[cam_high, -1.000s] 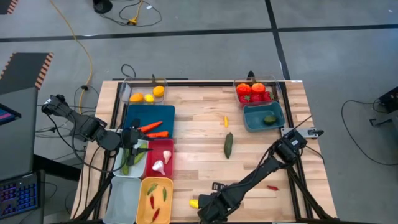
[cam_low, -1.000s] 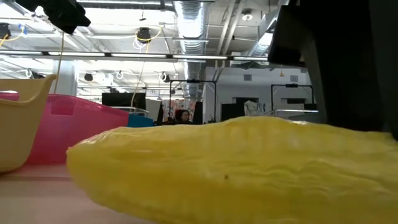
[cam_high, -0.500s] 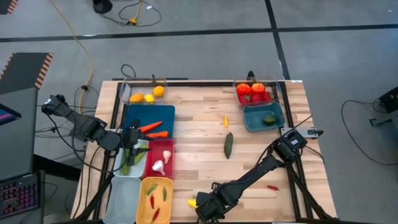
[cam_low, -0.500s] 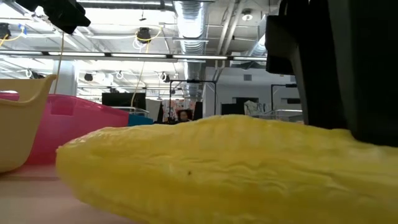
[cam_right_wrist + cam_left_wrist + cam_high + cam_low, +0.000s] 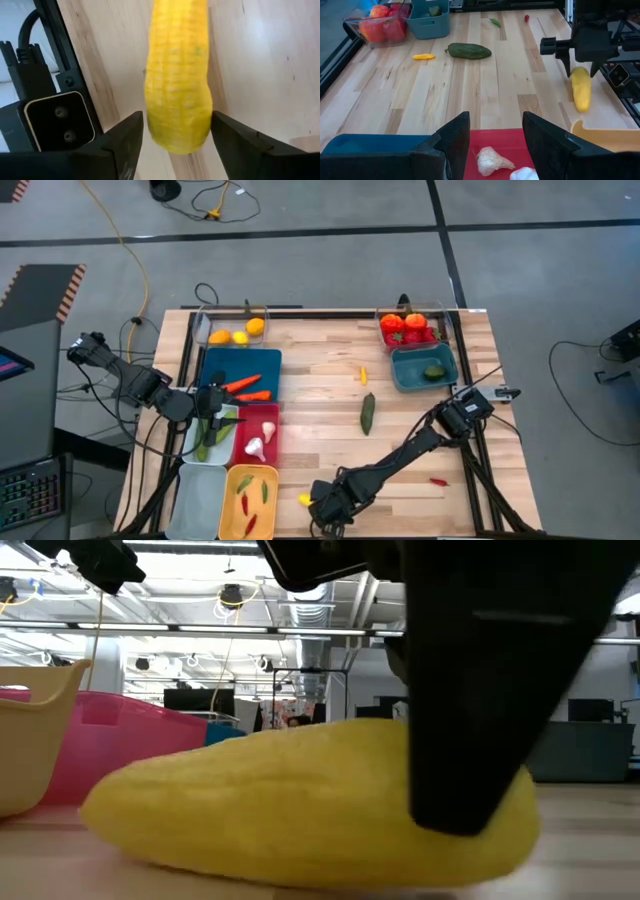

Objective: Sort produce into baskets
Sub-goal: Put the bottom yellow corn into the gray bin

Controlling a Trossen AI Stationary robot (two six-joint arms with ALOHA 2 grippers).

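Observation:
A yellow squash (image 5: 177,75) lies on the table near its front edge, just right of the yellow basket (image 5: 229,476). My right gripper (image 5: 177,125) points steeply down over the squash's near end, open, with one finger on each side of it; it also shows in the left wrist view (image 5: 580,70). A dark finger (image 5: 480,740) stands in front of the squash (image 5: 280,800) in the low view. My left gripper (image 5: 495,130) hangs open above the red basket (image 5: 490,137) holding garlic, with nothing between its fingers. My right gripper straddles the squash's near end (image 5: 175,135) from above, fingers across it. The squash lies flat on the table. The gaps at both sides are very narrow, and I cannot tell whether either finger touches it.
A green cucumber (image 5: 367,412), a small yellow chilli (image 5: 363,374) and a small red chilli (image 5: 438,481) lie loose on the wood. Baskets line the left side; a clear basket (image 5: 382,315) with tomatoes and a teal basket (image 5: 410,380) stand at the far right.
My right gripper has gone toward the table's left along the near edge and sunk, so that a finger now stands in front of the squash in the low view. The squash has slid a little toward the left.

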